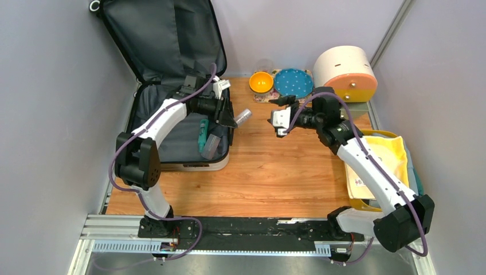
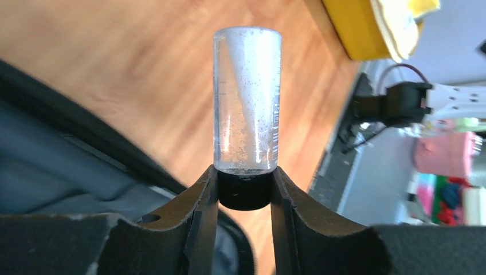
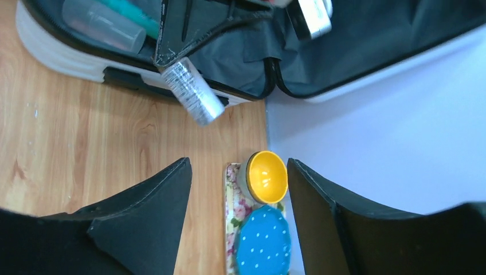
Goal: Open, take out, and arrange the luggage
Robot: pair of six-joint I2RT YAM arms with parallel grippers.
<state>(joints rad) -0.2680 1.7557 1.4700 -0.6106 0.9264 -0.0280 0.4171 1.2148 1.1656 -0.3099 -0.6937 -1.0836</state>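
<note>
The luggage [image 1: 172, 123] lies open at the left with its lid leaning on the back wall; its dark grey lining shows. My left gripper [image 1: 234, 118] hovers over the case's right rim and is shut on the black cap of a clear bottle [image 1: 244, 116]. In the left wrist view the bottle [image 2: 246, 97] sticks out beyond the jaws, its cap squeezed in the left gripper [image 2: 245, 175]. My right gripper [image 1: 277, 117] faces the bottle from the right, a short gap away, open and empty. The right wrist view shows the right gripper [image 3: 238, 162], the bottle [image 3: 192, 91] and the luggage [image 3: 69, 54].
A teal item [image 1: 203, 132] and a clear tube [image 1: 211, 146] lie inside the case. A yellow bowl [image 1: 261, 82] and a blue dotted plate [image 1: 293, 82] sit on a floral mat at the back. A round cream-and-orange drawer box [image 1: 345, 73] and a yellow bin [image 1: 384, 166] stand at the right.
</note>
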